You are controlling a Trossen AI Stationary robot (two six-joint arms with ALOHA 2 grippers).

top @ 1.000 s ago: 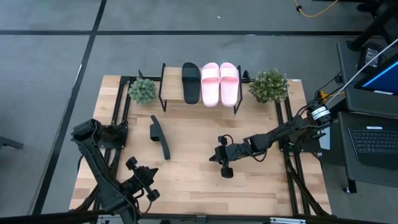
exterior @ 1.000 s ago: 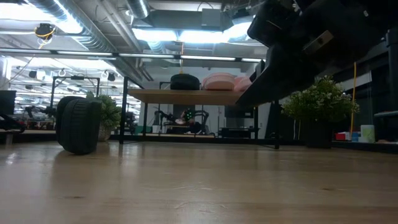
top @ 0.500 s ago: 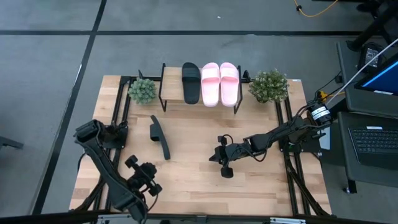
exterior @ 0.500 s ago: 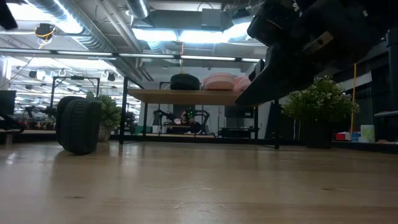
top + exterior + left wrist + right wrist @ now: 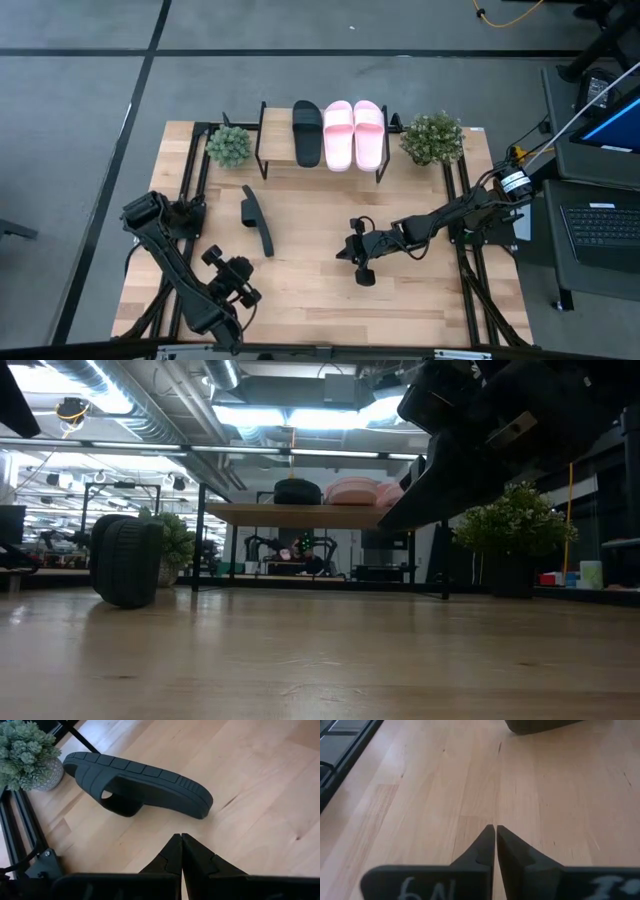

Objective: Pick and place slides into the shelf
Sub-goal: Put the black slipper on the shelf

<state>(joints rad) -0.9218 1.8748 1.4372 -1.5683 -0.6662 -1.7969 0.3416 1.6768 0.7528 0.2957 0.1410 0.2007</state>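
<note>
black slide (image 5: 256, 218) on edge, left gripper (image 5: 236, 280) near, fingers (image 5: 170, 854) seemingly closed

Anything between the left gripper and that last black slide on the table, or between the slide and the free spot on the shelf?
Nothing visible. Bare tabletop lies between the left gripper and the black slide, which lies on its edge. The shelf has free plank left of the black slide there; the small plant stands beside, not across.

Handwritten white marks on the right hand (image 5: 495, 834) body stay illegible.
</note>
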